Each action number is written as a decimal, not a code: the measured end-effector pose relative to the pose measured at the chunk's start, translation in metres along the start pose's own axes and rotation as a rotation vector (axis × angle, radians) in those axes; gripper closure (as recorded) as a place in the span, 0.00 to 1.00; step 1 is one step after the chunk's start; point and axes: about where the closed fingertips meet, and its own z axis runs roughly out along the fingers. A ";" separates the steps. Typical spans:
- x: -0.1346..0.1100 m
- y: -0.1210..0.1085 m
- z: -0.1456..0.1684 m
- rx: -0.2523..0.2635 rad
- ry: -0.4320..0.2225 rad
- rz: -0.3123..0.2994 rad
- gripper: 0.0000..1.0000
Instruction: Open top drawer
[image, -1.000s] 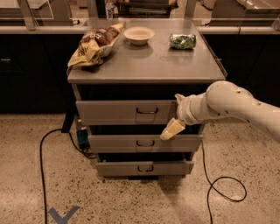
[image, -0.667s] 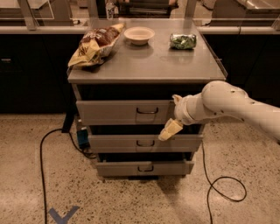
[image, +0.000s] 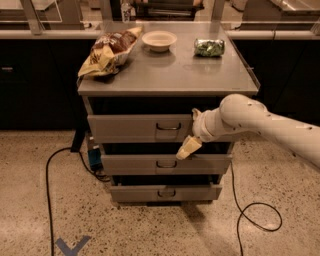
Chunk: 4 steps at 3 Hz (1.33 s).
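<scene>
The top drawer (image: 135, 128) is the uppermost grey metal front of the cabinet, just under the tabletop, with a small dark wire handle (image: 168, 126) at its centre. A dark gap shows above its front. Two more grey drawers (image: 165, 164) sit below it. My gripper (image: 187, 148) is cream-coloured, at the end of a white arm (image: 250, 120) that reaches in from the right. It hangs in front of the right part of the top drawer, just right of and below the handle, pointing down-left over the gap above the middle drawer.
On the cabinet top (image: 200, 75) lie a chip bag (image: 107, 52), a white bowl (image: 159, 40) and a green can (image: 209, 47). Black cables run on the speckled floor at the left (image: 47, 190) and right (image: 255, 217). Dark counters stand behind.
The gripper and arm have shifted a little to the left, closer to the top drawer's handle. The drawers look unchanged.
</scene>
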 end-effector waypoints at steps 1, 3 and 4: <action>0.002 0.002 0.003 -0.019 0.000 0.010 0.00; -0.001 0.008 -0.006 -0.049 0.000 0.028 0.00; -0.001 0.008 -0.005 -0.049 0.000 0.028 0.00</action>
